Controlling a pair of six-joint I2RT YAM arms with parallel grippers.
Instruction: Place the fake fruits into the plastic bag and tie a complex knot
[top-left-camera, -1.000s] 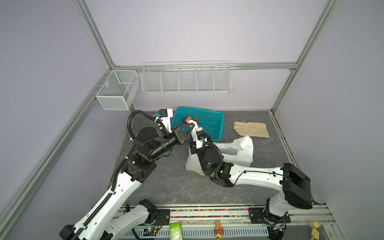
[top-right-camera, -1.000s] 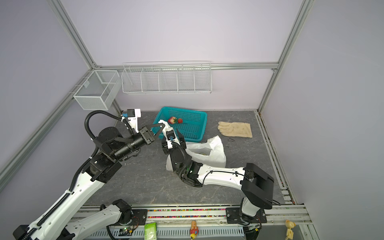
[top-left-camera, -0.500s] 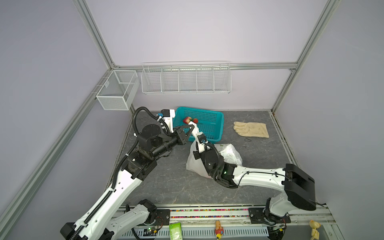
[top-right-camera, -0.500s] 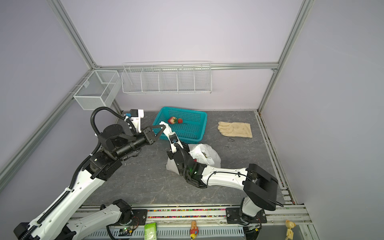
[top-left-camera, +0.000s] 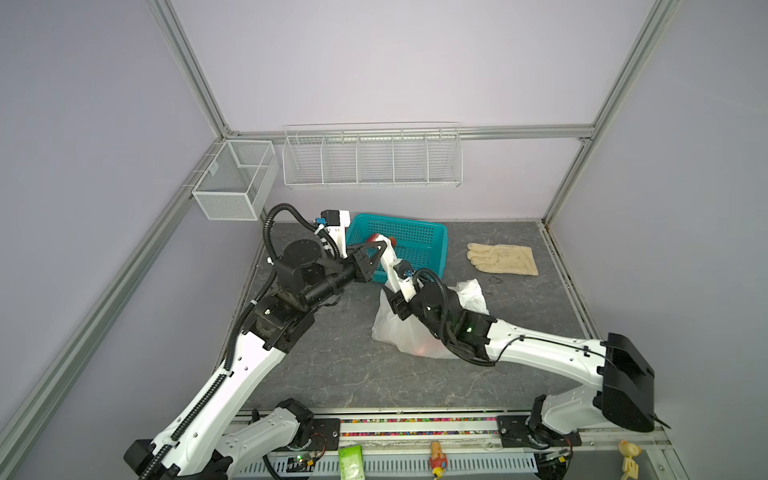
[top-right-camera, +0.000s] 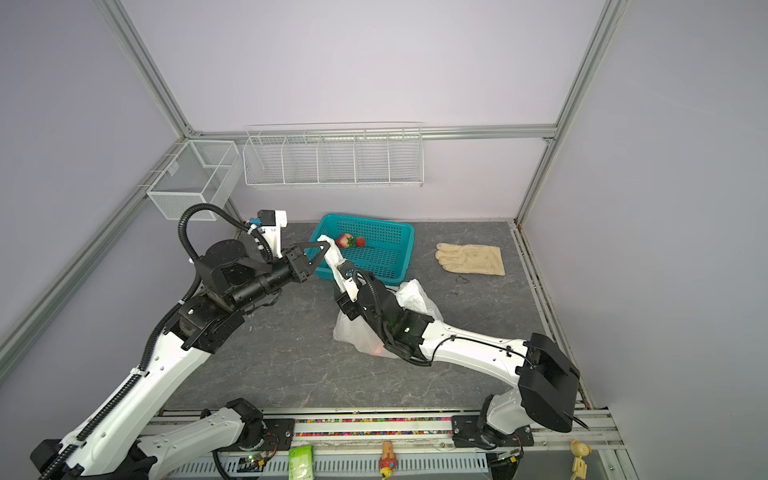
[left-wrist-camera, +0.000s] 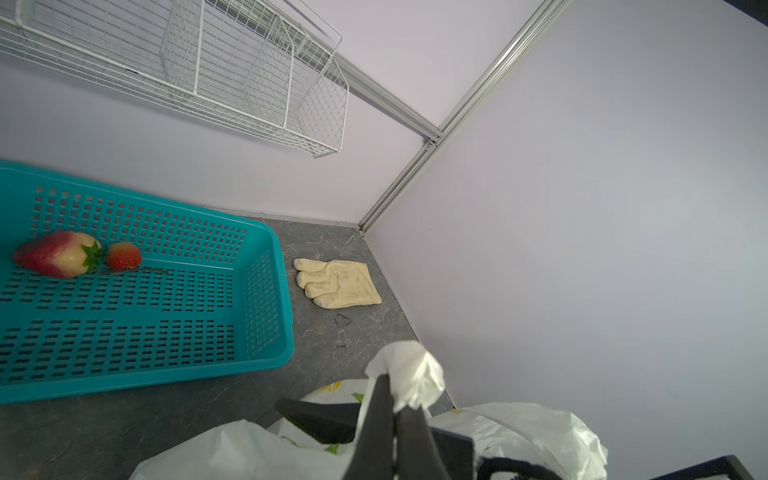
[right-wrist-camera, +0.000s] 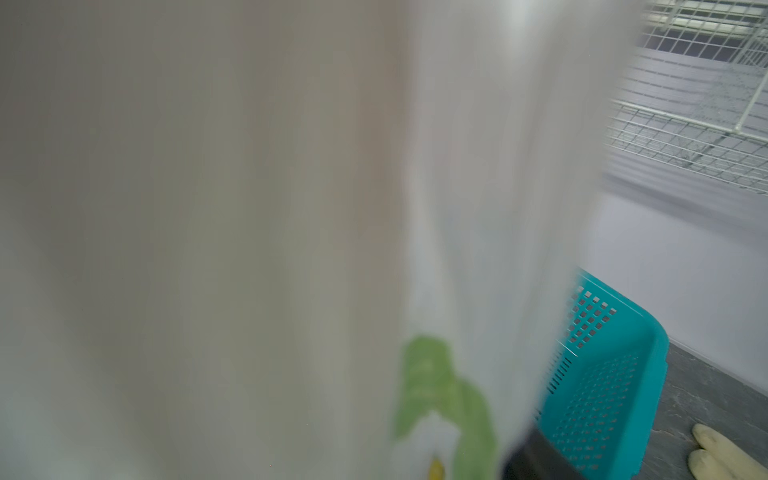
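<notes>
The left gripper (left-wrist-camera: 395, 399) pinches the handle of the bag (top-left-camera: 395, 332) at the basket (top-left-camera: 399, 219) edge. The right gripper (top-left-camera: 398, 307) is unclear behind plastic. Bare floor (top-left-camera: 332, 365) lies in front.

Nothing readable here tbh. The plastic bag (right-wrist-camera: 291, 208) only has pictures on it, a green leaf print (right-wrist-camera: 432, 374) and a bit of yellow, no letters I can make out. There's what looks like a small tag (top-left-camera: 213, 168) on the wire mesh box (top-left-camera: 232, 195), up on the wall left of the teal basket (top-left-camera: 419, 249), too tiny to read. The green packet (top-left-camera: 350, 459), well in front of the teal basket, is just blur.
</notes>
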